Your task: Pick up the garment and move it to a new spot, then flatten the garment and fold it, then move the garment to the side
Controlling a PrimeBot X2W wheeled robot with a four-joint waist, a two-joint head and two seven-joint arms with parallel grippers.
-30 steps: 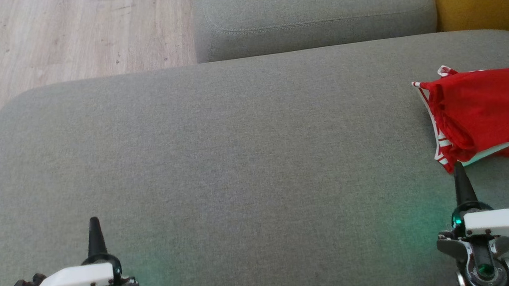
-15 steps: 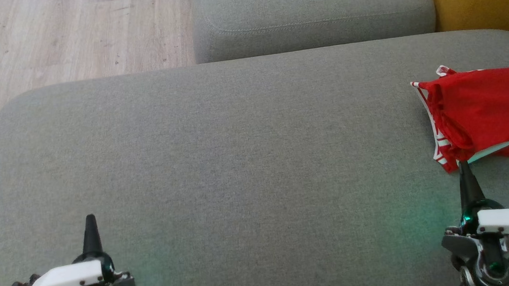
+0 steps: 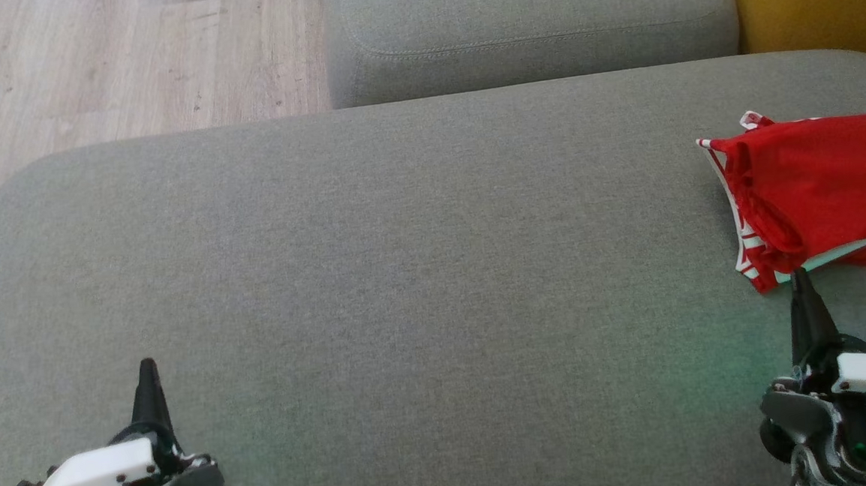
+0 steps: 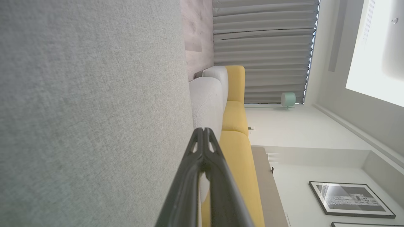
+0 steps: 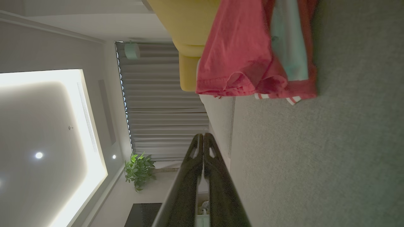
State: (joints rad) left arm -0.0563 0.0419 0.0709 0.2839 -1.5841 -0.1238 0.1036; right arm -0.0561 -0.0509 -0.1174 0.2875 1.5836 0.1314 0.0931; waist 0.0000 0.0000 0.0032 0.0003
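Garment (image 3: 820, 182) lies folded at cushion's (image 3: 405, 275) right edge; right gripper (image 3: 801, 277) closed, empty, just beside it; left gripper (image 3: 146, 364) closed, empty.

The garment (image 3: 813, 190) is being carried by the wide seat cushion (image 3: 405, 275) at its right edge, roughly midway between front and back. The left gripper (image 3: 147, 366) is being held over the cushion's front left corner and the right gripper (image 3: 800, 277) over its front right corner, just in front of the garment's near edge. Behind the cushion's far edge, a smaller cushion (image 3: 525, 27) is being flanked by the floor (image 3: 91, 61) on its left and another seat (image 3: 817, 1) on its right.
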